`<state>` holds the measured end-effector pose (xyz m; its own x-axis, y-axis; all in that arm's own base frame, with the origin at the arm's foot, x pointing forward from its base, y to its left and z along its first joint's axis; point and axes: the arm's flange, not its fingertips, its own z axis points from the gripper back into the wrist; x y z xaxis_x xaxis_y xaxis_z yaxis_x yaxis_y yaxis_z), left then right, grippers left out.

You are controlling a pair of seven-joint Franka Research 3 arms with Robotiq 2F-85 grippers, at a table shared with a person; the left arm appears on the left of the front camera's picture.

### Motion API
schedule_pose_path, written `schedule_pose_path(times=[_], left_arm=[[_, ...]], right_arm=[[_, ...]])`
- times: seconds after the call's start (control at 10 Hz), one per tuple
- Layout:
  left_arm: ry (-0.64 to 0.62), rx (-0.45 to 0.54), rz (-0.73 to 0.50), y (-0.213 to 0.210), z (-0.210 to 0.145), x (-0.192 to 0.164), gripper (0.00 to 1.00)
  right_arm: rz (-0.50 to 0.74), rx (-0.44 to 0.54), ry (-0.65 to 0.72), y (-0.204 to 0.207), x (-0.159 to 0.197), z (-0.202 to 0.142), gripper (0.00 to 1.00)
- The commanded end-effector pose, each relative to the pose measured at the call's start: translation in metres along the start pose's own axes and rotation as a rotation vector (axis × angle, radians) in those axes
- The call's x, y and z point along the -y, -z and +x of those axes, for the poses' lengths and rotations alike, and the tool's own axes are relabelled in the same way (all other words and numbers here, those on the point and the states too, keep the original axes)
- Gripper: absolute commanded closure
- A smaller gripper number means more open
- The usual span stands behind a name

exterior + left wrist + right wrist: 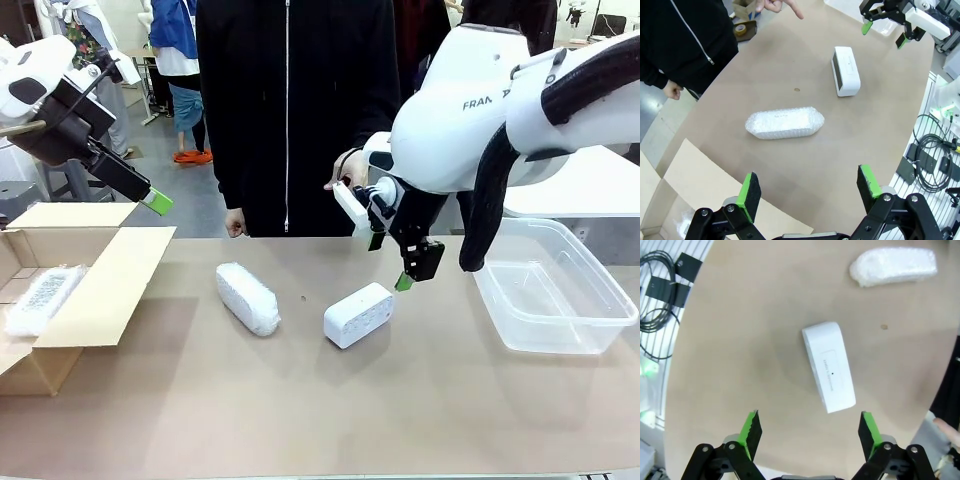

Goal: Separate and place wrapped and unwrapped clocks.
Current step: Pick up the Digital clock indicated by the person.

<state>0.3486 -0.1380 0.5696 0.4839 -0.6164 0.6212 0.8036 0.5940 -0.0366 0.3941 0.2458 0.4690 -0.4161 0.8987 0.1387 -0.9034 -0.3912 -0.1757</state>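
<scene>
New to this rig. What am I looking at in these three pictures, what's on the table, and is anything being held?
Two white robot arms with black two-finger grippers share a brown table with a person standing across it. The front view looks out from between the arms. In it the left gripper hangs raised near a cardboard box, and the right gripper hovers over the bare white clock. The other two pictures come from a camera on each wrist, looking along that arm's own green-padded fingers. On the table lie one wrapped clock and the bare one, apart. A second wrapped clock lies in the box. A clear plastic bin sits at the robot's right. Both grippers are open and hold nothing.
</scene>
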Motion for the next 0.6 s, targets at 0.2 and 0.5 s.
schedule_pose_path(times=[0.2, 0.5], left_arm=[[-0.012, 0.007, 0.013, 0.001, 0.001, 0.001, 0.00], [-0.012, 0.007, 0.013, 0.001, 0.001, 0.001, 0.00]], right_arm=[[0.029, 0.008, -0.019, 0.012, 0.011, 0.003, 0.00], [0.076, -0.040, -0.025, 0.049, 0.037, 0.010, 0.00]])
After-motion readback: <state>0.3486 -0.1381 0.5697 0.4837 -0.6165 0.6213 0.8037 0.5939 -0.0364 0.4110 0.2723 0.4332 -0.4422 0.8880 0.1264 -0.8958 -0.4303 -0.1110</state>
